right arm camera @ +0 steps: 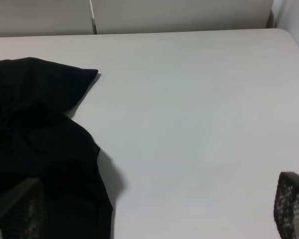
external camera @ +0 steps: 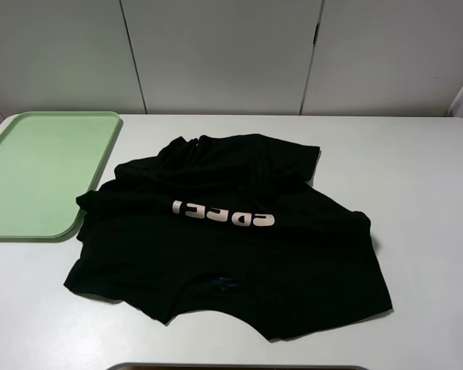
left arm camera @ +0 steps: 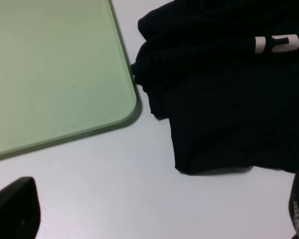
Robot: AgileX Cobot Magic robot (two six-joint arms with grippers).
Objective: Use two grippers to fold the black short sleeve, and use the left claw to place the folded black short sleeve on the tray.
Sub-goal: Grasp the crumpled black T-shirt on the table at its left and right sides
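We saw one row of pale block letters [external camera: 224,214] across the black short sleeve [external camera: 216,254], upside down to the high camera, and we could not spell the word with certainty. The left wrist view caught only one end of the row. The blue neck tag [external camera: 224,283] was too small to read.

Bright, even light; soft shadows; wrist views perhaps slightly blurred.

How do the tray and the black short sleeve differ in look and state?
The tray is pale green; the black short sleeve is black with pale letters. The tray is a flat rectangle; the black short sleeve is a rumpled, irregular spread. The tray shows nothing on it; the black short sleeve lies beside it, not on it. Both rest on the white table.
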